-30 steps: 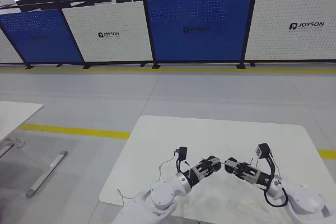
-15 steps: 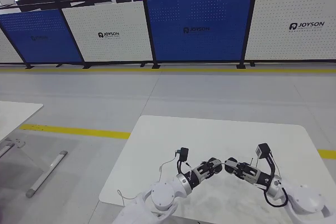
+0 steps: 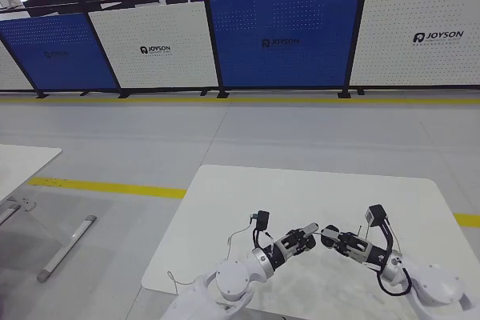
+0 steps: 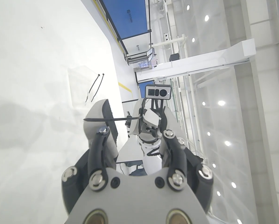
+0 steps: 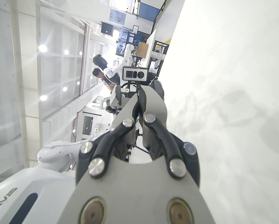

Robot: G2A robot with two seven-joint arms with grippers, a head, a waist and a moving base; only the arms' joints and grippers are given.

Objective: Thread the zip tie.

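A black zip tie [image 4: 120,119] hangs level above the white table [image 3: 304,192]. My right gripper [image 4: 141,117] is shut on one end of it. Over the middle of the table the two grippers face each other tip to tip, the right gripper [image 3: 328,234] close beside the left gripper [image 3: 307,233]. The left gripper [image 4: 134,115] stands open, its fingers spread wide. The tie's free end crosses in front of one of its fingers [image 4: 102,115], with nothing clamped. In the right wrist view my right gripper [image 5: 139,97] has its fingers pressed together.
Two spare black zip ties [image 4: 95,87] lie side by side on the table beyond the left gripper. Blue and white partition panels [image 3: 280,40] stand across the floor behind the table. The table's back half is bare.
The left gripper has opened its fingers and let go of the zip tie. The right gripper holds still with the tie.
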